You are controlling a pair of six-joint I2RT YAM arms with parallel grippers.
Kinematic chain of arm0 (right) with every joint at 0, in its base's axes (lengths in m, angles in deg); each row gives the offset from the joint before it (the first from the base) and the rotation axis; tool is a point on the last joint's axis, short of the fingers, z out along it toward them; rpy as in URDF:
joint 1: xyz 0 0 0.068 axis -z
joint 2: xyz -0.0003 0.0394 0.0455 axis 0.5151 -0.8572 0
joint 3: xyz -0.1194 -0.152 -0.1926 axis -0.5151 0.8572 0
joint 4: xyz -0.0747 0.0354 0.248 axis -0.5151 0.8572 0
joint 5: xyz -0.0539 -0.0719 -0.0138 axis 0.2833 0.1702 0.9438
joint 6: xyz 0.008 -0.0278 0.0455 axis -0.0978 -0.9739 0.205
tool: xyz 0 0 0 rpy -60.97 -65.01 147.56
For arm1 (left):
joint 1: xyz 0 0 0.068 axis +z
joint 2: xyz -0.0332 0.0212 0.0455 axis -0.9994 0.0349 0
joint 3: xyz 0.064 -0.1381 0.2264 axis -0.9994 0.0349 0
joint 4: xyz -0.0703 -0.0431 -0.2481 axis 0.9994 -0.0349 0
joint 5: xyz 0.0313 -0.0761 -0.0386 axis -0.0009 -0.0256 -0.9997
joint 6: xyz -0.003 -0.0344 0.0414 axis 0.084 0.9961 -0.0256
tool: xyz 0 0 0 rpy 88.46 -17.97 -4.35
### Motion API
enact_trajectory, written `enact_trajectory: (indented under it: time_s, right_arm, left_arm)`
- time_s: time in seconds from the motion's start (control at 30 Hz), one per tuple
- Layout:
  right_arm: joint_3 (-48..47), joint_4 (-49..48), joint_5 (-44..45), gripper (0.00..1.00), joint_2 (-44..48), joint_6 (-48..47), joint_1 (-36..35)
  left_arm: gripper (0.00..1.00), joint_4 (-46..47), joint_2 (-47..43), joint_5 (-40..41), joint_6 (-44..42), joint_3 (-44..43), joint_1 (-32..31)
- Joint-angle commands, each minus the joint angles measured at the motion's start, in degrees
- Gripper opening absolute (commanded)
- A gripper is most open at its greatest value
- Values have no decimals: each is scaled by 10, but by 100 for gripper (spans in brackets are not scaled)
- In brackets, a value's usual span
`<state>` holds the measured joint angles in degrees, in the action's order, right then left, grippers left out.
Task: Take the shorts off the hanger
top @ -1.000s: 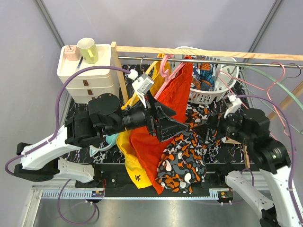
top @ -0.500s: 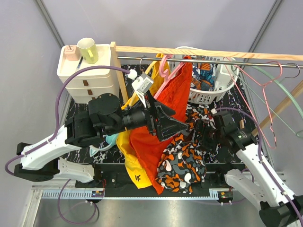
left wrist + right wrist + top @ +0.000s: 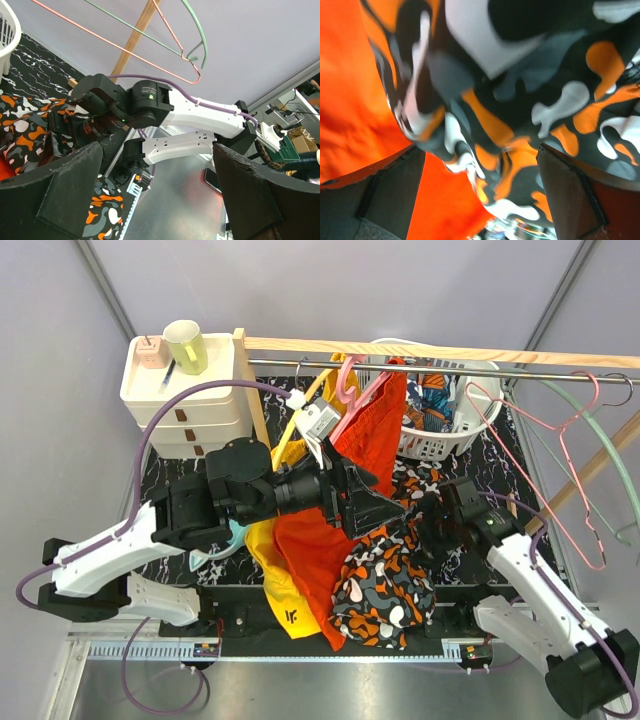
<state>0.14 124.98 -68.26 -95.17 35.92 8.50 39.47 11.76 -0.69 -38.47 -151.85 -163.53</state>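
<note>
Since the earlier frame the right gripper had dropped toward centre, jaws spread at the grey-orange shorts heaped on the black marbled table; the left gripper gaped empty beside orange-red shorts; blue shorts lay in the white basket, before grey walls.

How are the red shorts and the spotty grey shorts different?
The red shorts are plain; the spotty grey shorts have orange and white blotches. The red shorts reach up to the pink hanger; the spotty grey shorts sit lower, nearer the right gripper. Both are cloth, side by side.
</note>
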Motion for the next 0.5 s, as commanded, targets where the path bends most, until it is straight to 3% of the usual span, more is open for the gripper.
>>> enact_trajectory:
  time_s: [0.0,0.17,0.33,0.47]
  right_arm:
    - [-56,-54,59,100,-57,62,-1]
    - [-98,-61,72,100,-143,41,-1]
    - [-80,-66,68,99,-190,24,-1]
    - [-55,-73,74,86,-182,22,-1]
  left_arm:
    - [95,5,-8,3,-11,-24,-2]
    - [95,2,-15,12,-21,-28,-2]
    - [96,-9,-15,20,-32,-55,-2]
    - [96,-23,-17,23,-44,-68,-2]
